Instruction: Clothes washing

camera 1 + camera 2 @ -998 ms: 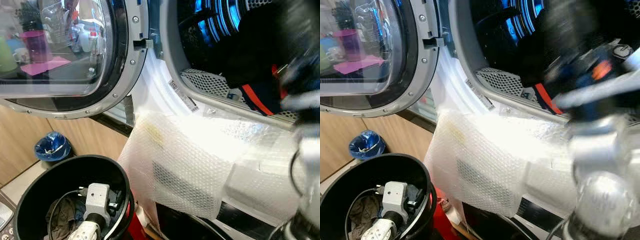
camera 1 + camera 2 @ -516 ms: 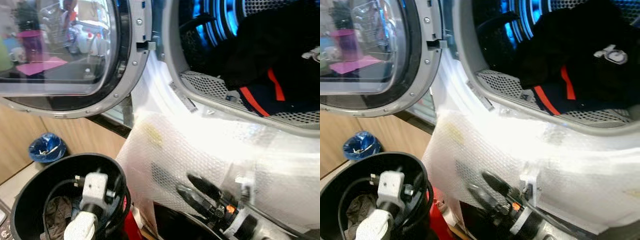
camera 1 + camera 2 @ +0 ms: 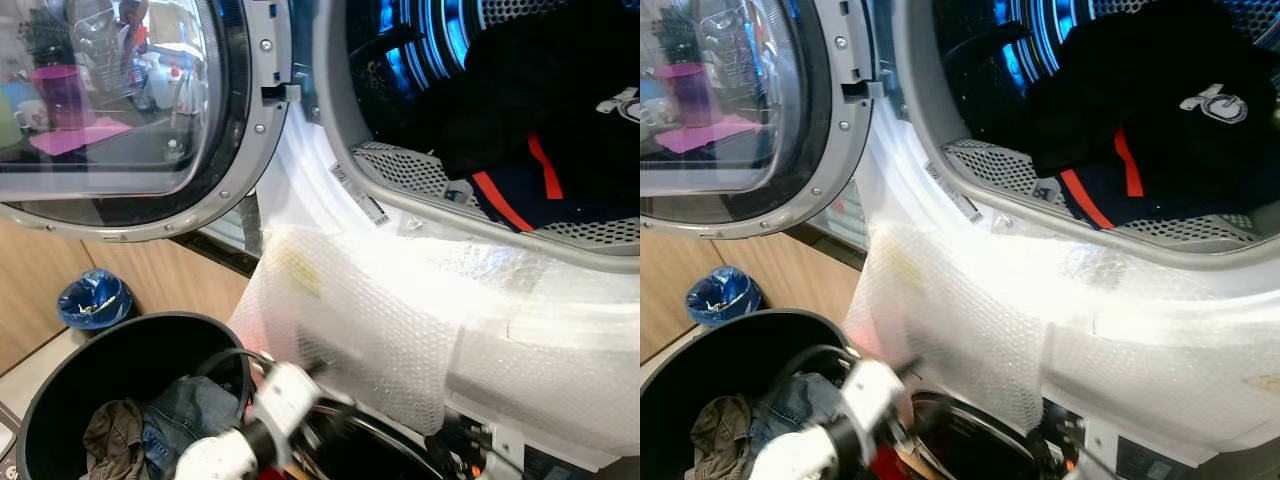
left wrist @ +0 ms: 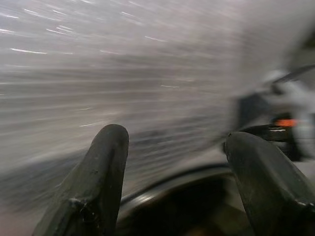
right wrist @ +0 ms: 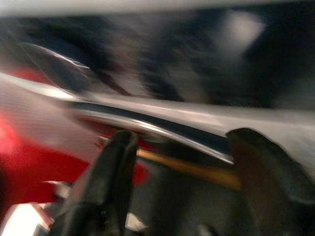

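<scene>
White logo on dark garment (image 3: pixel 1213 103) in drum, label strips (image 3: pixel 372 208) on rim, neither readable

Black garment (image 3: pixel 1160 120) with red stripe and white logo; blue-lit drum (image 3: pixel 430 40); white bubble wrap (image 3: pixel 400 320); black bin (image 3: pixel 60 400); blue denim (image 3: pixel 185 420); pink cup (image 3: pixel 68 92).

One black bin (image 3: pixel 40 420), one open washer door (image 3: pixel 130 110).
</scene>
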Tool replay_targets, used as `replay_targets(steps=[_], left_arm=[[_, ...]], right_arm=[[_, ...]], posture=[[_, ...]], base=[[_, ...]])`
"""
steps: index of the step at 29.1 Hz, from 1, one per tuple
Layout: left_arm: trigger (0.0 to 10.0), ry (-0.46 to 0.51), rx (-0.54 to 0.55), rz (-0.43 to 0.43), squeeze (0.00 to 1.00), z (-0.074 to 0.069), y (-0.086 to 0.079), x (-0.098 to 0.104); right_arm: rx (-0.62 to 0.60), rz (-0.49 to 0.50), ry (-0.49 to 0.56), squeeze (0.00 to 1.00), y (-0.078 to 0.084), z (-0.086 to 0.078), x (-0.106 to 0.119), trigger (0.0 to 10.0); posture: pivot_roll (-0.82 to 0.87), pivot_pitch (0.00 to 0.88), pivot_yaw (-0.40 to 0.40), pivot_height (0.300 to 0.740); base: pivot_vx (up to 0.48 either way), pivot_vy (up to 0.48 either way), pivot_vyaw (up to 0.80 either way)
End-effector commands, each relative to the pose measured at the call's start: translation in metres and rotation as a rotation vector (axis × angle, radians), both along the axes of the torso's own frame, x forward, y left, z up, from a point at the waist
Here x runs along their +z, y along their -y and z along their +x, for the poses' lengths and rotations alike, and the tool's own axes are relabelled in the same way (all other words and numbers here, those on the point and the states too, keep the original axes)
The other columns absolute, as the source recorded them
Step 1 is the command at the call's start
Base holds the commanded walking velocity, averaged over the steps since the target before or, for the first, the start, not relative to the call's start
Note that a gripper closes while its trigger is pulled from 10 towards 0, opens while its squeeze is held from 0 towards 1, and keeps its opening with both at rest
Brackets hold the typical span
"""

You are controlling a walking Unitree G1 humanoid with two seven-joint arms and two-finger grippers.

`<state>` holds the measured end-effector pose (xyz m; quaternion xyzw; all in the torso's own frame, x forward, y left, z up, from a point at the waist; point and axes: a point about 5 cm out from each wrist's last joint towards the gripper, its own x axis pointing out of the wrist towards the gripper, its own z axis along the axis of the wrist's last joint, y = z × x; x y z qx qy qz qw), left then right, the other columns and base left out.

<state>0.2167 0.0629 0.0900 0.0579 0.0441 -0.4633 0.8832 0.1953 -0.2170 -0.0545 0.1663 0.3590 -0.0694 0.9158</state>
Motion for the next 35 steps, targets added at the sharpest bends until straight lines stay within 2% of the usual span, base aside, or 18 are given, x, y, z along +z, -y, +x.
replay_targets(steps=[1,2,4,5,7,8,9,10,13,14,16,17,19,20,22,25,27,35], left_arm=[[10.0,-0.079,-0.070,0.003,0.00,0.000,0.006,-0.007],[10.0,-0.079,-0.070,0.003,0.00,0.000,0.006,-0.007],[10.0,-0.251,-0.134,-0.031,0.00,0.006,0.015,-0.021],[10.0,-0.305,-0.142,-0.041,0.00,0.007,0.016,-0.025],[10.0,-0.381,-0.155,-0.024,0.00,0.010,0.019,-0.037],[10.0,-0.381,-0.155,-0.024,0.00,0.010,0.019,-0.037],[10.0,-0.420,-0.170,0.001,0.00,0.010,0.020,-0.045],[10.0,-0.458,-0.192,0.076,0.00,0.012,0.021,-0.063],[10.0,-0.445,-0.217,0.159,0.00,0.014,0.022,-0.074],[10.0,-0.520,-0.177,0.179,0.00,0.020,0.024,-0.088],[10.0,-0.601,-0.111,0.180,0.00,0.023,0.026,-0.099],[10.0,-0.627,-0.061,0.240,0.00,0.021,0.024,-0.108],[10.0,-0.624,-0.047,0.279,0.00,0.020,0.024,-0.113],[10.0,-0.674,0.024,0.302,0.00,0.015,0.019,-0.123],[10.0,-0.685,0.086,0.369,0.00,0.008,0.012,-0.134],[10.0,-0.699,0.129,0.460,0.00,-0.005,0.002,-0.149],[10.0,-0.699,0.115,0.490,0.00,-0.011,0.003,-0.153],[10.0,-0.683,0.176,0.541,0.00,-0.016,-0.001,-0.158]], right_arm=[[-0.056,-0.060,-0.069,0.00,0.003,-0.010,-0.010,10.0],[-0.056,-0.060,-0.069,0.00,0.003,-0.010,-0.010,10.0],[-0.105,-0.137,-0.167,0.00,0.001,-0.022,-0.024,10.0],[-0.115,-0.157,-0.189,0.00,0.001,-0.025,-0.026,10.0],[-0.143,-0.187,-0.227,0.00,0.002,-0.029,-0.029,10.0],[-0.143,-0.187,-0.227,0.00,0.002,-0.029,-0.029,10.0],[-0.162,-0.203,-0.242,0.00,0.003,-0.031,-0.030,10.0],[-0.202,-0.238,-0.277,0.00,0.005,-0.034,-0.032,10.0],[-0.229,-0.264,-0.290,0.00,0.007,-0.035,-0.032,10.0],[-0.299,-0.262,-0.286,0.00,0.010,-0.032,-0.030,10.0],[-0.346,-0.253,-0.278,0.00,0.010,-0.027,-0.028,10.0],[-0.340,-0.246,-0.271,0.00,0.008,-0.024,-0.027,10.0],[-0.329,-0.250,-0.270,0.00,0.008,-0.022,-0.027,10.0],[-0.323,-0.244,-0.270,0.00,0.006,-0.021,-0.027,10.0],[-0.287,-0.241,-0.273,0.00,0.002,-0.021,-0.027,10.0],[-0.229,-0.252,-0.300,0.00,-0.003,-0.026,-0.031,10.0],[-0.224,-0.268,-0.308,0.00,-0.002,-0.029,-0.033,10.0],[-0.153,-0.272,-0.332,0.00,-0.007,-0.038,-0.037,10.0]], posture=[[-0.05,0.026,0.023,0.740],[-0.05,0.026,0.023,0.740],[-0.06,0.021,0.037,0.740],[-0.06,0.021,0.037,0.740],[-0.06,0.015,0.054,0.740],[-0.06,0.015,0.054,0.740],[-0.06,0.013,0.055,0.740],[-0.07,0.010,0.063,0.740],[-0.08,0.007,0.066,0.740],[-0.09,0.000,0.065,0.740],[-0.09,0.000,0.065,0.740],[-0.09,0.000,0.065,0.740],[-0.11,0.000,0.063,0.740],[-0.11,0.000,0.063,0.740],[-0.12,0.000,0.056,0.740],[-0.14,0.007,0.051,0.740],[-0.14,0.009,0.049,0.740],[-0.13,0.019,0.046,0.740]], base=[[0.000,0.000,0.00],[0.000,0.000,0.00],[0.000,0.000,0.00],[0.000,0.000,0.00],[0.000,0.000,0.00],[0.000,0.000,0.00],[0.000,0.000,0.00],[0.000,0.000,0.00],[0.000,0.000,0.00],[0.000,0.000,0.00],[0.000,0.000,0.00],[0.000,0.000,0.00],[0.000,0.000,0.00],[0.000,0.000,0.00],[0.000,0.000,0.00],[0.000,0.000,0.00],[0.000,0.000,0.00],[0.000,0.000,0.00]])
